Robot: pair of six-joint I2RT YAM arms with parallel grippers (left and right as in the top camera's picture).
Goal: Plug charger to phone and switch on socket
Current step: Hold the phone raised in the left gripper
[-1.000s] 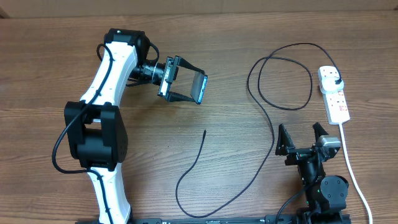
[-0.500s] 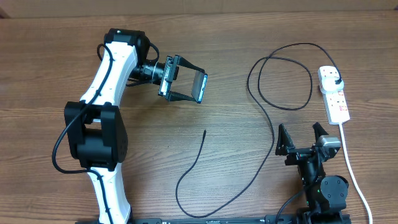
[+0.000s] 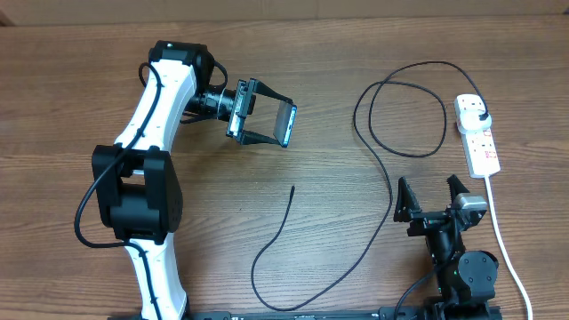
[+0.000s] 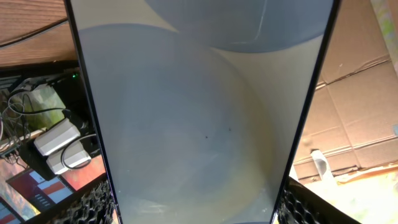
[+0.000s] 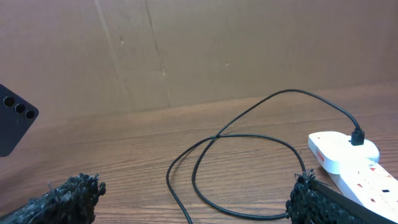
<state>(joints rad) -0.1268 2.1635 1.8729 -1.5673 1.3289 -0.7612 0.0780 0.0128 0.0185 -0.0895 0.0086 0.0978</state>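
No text, brand, number or sign can be read in any view. The phone (image 4: 199, 124) fills the left wrist view with a pale, glare-washed screen that shows no legible characters. The socket (image 3: 480, 142), at the right of the overhead view, carries red marks too small to make out, and its face at the lower right of the right wrist view is just as unreadable. A red printed sheet (image 4: 46, 193) in the lower left of the left wrist view bears light marks, too blurred to read.
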